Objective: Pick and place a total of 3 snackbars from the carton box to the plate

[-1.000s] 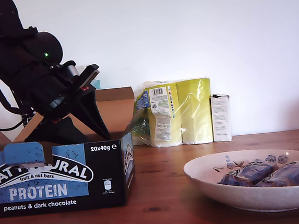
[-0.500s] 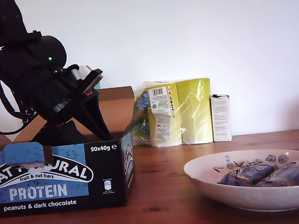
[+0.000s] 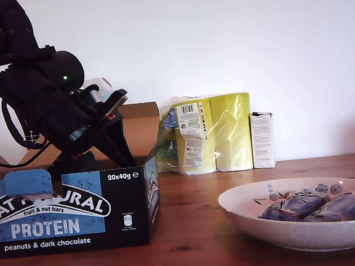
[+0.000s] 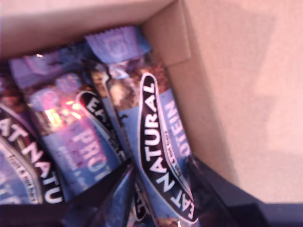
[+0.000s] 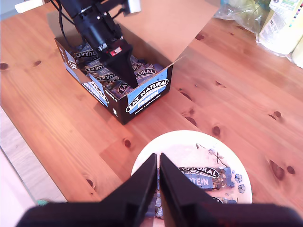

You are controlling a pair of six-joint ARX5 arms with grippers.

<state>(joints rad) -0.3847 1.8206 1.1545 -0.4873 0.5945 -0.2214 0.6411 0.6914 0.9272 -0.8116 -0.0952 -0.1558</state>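
My first gripper reaches into the black-and-blue cardboard carton box, jaws pinching one shiny blue-wrapped snackbar by its long edges — for lifting out; my second gripper, closed empty, hovers above the flower-patterned ceramic plate.

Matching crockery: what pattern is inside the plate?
The plate shows blue flowers and branches on off-white, clearest in second wrist view.

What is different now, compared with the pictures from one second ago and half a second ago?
My first gripper, reaching into the carton box, has leaned a little lower and toward the exterior view's right, and its tips stay inside the box. Nothing was visibly taken hold of or let go. The box, the plate and the two snackbars on it stayed as they were.
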